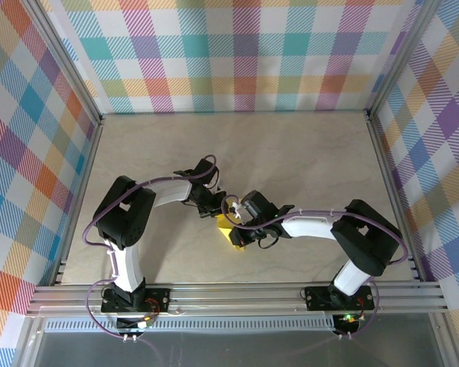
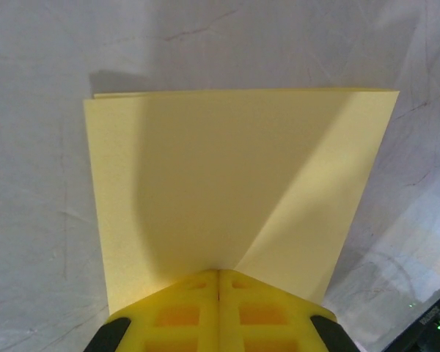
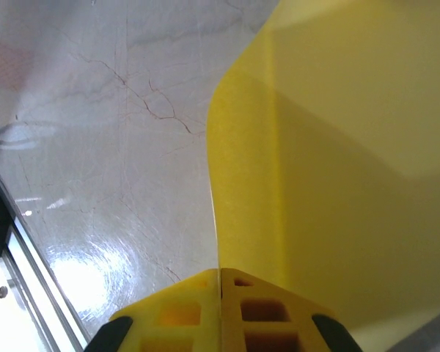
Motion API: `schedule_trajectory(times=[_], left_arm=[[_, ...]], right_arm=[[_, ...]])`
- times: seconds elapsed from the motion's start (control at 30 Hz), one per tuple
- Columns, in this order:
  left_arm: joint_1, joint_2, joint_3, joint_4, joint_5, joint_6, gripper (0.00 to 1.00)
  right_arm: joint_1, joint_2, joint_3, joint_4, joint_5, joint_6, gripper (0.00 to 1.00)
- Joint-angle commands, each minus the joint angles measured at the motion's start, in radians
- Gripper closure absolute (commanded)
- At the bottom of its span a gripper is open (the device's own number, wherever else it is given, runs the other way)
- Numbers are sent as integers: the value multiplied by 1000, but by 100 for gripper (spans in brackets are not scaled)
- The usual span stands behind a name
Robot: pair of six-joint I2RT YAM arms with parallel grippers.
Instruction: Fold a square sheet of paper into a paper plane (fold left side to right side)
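Two layers show at the far edge of the folded yellow paper (image 2: 235, 183). The left gripper (image 2: 218, 273) pinches its near edge; the right gripper (image 3: 220, 273) clamps another edge.

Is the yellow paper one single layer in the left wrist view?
No, the square sheet of paper is doubled: a second edge shows at its far corner.

Left gripper (image 2: 218, 277) pinching the paper (image 2: 235, 176)
Jaws pressed together on the paper's near edge. The paper is doubled, with two layers showing at its far left corner, above a pale, veined table (image 2: 37, 183).
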Motion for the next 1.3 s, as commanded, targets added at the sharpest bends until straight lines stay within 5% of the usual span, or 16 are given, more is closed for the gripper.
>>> schedule_trajectory(times=[0.0, 1.27], left_arm=[[-11, 35, -17, -88, -91, 25, 100], [-31, 34, -19, -98, -115, 22, 100]], right_arm=[[-16, 10, 3, -7, -34, 31, 100], [-66, 75, 116, -186, 81, 13, 100]])
